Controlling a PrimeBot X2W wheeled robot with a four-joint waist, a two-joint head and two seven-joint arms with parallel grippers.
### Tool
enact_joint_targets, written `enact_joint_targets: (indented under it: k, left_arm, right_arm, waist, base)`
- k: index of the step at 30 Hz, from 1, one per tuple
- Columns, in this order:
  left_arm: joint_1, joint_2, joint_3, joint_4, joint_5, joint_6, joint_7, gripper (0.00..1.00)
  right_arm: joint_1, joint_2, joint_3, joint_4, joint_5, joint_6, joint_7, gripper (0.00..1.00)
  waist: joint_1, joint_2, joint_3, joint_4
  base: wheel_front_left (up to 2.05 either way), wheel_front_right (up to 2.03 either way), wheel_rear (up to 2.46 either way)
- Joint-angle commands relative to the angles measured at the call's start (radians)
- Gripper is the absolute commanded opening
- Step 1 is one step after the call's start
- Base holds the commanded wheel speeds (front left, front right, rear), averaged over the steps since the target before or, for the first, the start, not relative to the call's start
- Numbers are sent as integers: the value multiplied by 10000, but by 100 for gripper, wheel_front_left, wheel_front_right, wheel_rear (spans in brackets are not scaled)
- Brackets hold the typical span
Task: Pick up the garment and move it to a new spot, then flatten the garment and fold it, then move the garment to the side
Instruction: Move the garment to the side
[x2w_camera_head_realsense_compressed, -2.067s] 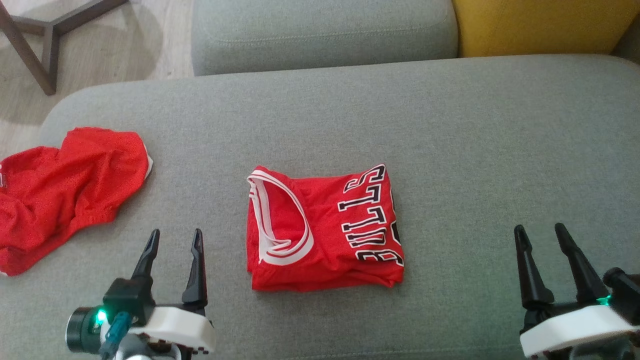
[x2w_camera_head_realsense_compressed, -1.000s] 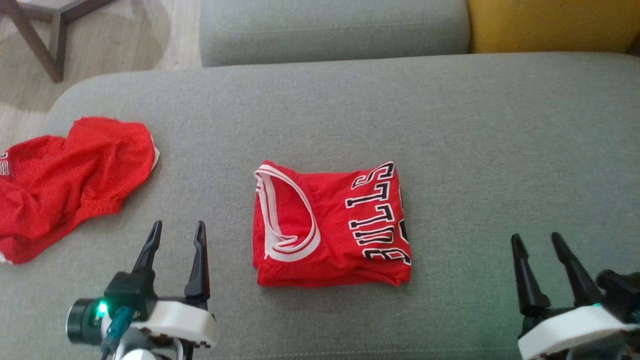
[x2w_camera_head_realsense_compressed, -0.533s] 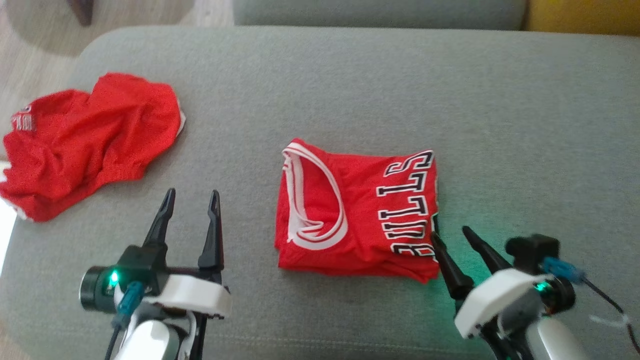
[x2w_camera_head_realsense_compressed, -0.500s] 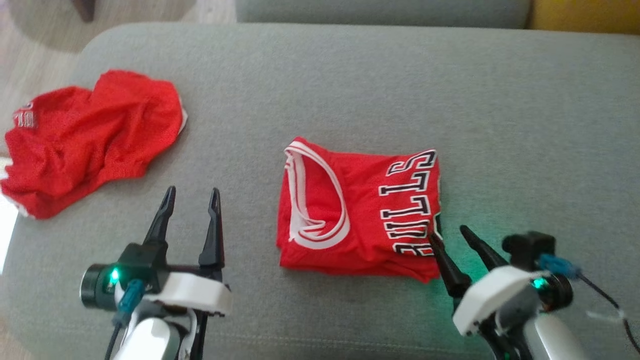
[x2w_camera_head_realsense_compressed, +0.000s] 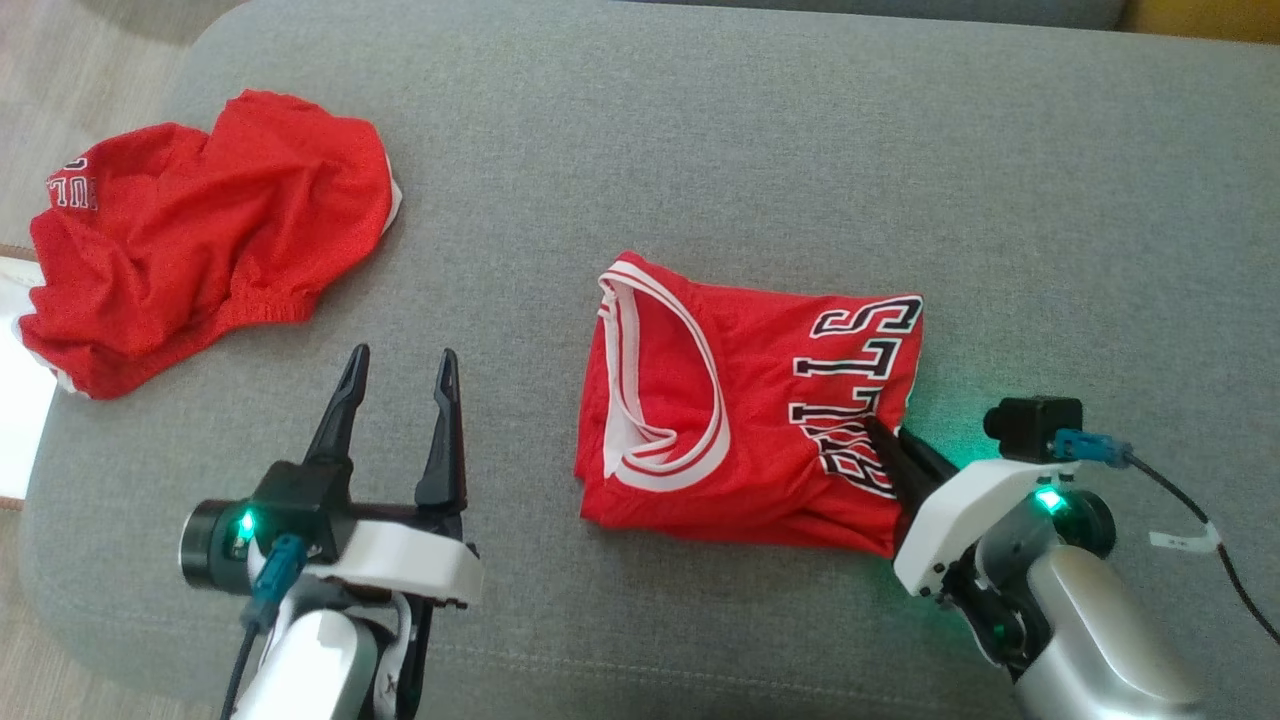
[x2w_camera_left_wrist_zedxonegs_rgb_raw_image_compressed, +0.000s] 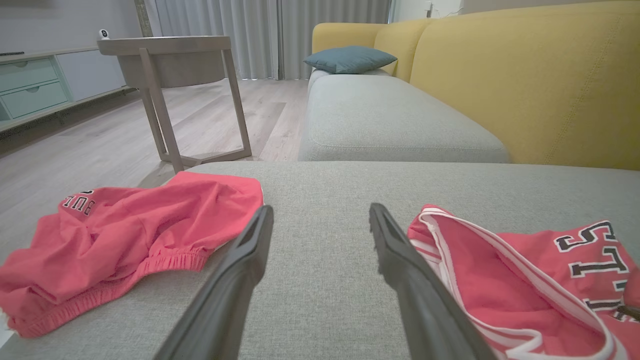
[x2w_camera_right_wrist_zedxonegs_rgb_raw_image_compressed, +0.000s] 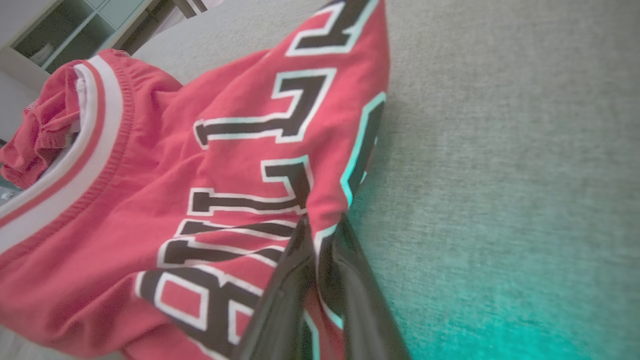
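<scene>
Currently the folded red jersey (x2w_camera_head_realsense_compressed: 740, 400) lies flat around the middle of the grey cushion (x2w_camera_head_realsense_compressed: 800, 150), a little toward its near edge. The white-trimmed neckline faces the left edge and the black "BULLS" lettering runs along the jersey's right side. The right gripper (x2w_camera_head_realsense_compressed: 885, 440) sits at the jersey's near right corner, its two dark fingers drawn nearly together. In the right wrist view they pinch (x2w_camera_right_wrist_zedxonegs_rgb_raw_image_compressed: 315, 230) a raised fold of the lettered cloth between them. The left gripper (x2w_camera_head_realsense_compressed: 402, 353) hangs over bare cushion just left of the jersey, with its fingers spread wide and nothing between them (x2w_camera_left_wrist_zedxonegs_rgb_raw_image_compressed: 321, 209). A pair of crumpled red shorts (x2w_camera_head_realsense_compressed: 210, 230) lies by the cushion's left edge, well apart from the jersey. A wooden side table (x2w_camera_left_wrist_zedxonegs_rgb_raw_image_compressed: 170, 55) stands on the floor beyond.
</scene>
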Motion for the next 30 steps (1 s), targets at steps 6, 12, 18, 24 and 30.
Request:
enact_joint_targets:
  k: [6, 12, 18, 24, 30]
  left_arm:
    - [-393, 18, 484, -332, 164, -38, -121, 100]
    - [-303, -7, 611, -401, 251, -114, -122, 100]
    - [-270, -43, 707, -527, 361, -206, -123, 100]
    - [-420, -4, 709, -686, 530, -344, -123, 100]
    - [-920, 38, 518, -751, 729, -546, -123, 100]
  right_arm:
    - [-366, -798, 873, -717, 861, 65, -305, 0]
    - [-475, -1908, 1181, -2216, 284, 65, -336, 0]
    - [-234, -2668, 848, -3819, -525, 65, 453, 0]
    - [-81, -3035, 257, -4800, -953, 65, 1111, 0]
    - [-628, -3248, -219, -4293, -1000, 65, 1029, 0]
  waist:
    - [0, 0, 6, -135]
    - [0, 0, -101, -647]
    - [0, 0, -148, -1633]
    - [0, 0, 21, -2857]
    - [0, 0, 550, -3777]
  base:
    - [0, 0, 0]
    - [0, 0, 0]
    - [0, 0, 0]
    - [0, 0, 0]
    - [0, 0, 0]
